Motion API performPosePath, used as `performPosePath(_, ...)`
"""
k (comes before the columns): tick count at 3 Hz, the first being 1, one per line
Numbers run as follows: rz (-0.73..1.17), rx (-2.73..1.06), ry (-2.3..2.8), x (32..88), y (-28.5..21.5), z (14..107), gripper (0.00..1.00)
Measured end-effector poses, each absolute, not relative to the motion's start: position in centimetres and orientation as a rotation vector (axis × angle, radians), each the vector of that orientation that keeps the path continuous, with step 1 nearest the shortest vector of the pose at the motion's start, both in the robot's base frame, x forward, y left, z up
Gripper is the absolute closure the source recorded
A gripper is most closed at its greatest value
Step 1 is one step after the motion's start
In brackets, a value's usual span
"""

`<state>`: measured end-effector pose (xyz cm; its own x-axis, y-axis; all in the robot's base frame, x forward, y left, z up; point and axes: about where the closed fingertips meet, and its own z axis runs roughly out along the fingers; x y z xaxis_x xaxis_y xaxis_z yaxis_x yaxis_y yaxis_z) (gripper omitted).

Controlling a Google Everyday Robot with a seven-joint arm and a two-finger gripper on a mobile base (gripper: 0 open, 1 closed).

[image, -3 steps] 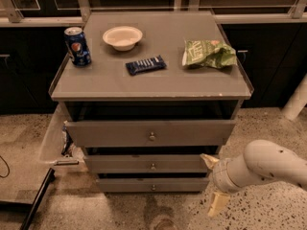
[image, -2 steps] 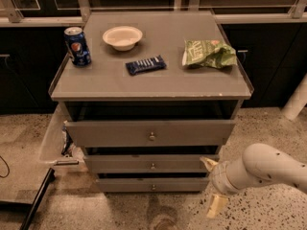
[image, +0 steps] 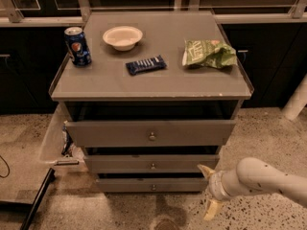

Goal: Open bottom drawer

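1. Speckled stone floor [image: 268, 128] spreads under and around a grey cabinet [image: 144, 87], which stands against dark cupboards at the back.
2. Of its three drawer fronts, the tallest drawer [image: 120, 133] is at the top and juts forward, with a dark gap above it.
3. Below it is the mid-sized drawer [image: 124, 164].
4. Lowest, just above the floor, is the bottom drawer [image: 129, 185], narrow and set back behind the two above.
5. A pale robot arm [image: 264, 178] reaches in from the lower right.
6. Its gripper [image: 209, 189] hangs just beside the bottom drawer's right end, its yellowish fingers [image: 206, 169] spread wide, one high and one low, with nothing between them.
7. On the cabinet top lie a green chip bag [image: 208, 54], a white bowl [image: 123, 36], a dark blue snack bar [image: 146, 64] and a blue soda can [image: 77, 46].
8. A tiny round knob [image: 153, 187] sits at the middle of the bottom drawer, well left of the gripper.
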<state>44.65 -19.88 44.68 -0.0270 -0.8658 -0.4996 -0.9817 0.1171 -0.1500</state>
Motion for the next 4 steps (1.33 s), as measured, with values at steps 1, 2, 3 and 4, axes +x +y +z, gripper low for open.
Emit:
performPosePath(1, 0.302, -1.811, 1.846, 45.5, -20.1, 41.5, 0.0)
performPosePath(2, 0.291, -1.842, 1.762, 46.4, -20.0, 38.8, 0.0)
performPosePath(3, 0.291, -1.842, 1.762, 46.4, -20.0, 38.8, 0.0)
performPosePath(4, 0.307, -1.845, 1.777, 46.2, -19.9, 38.1, 0.0)
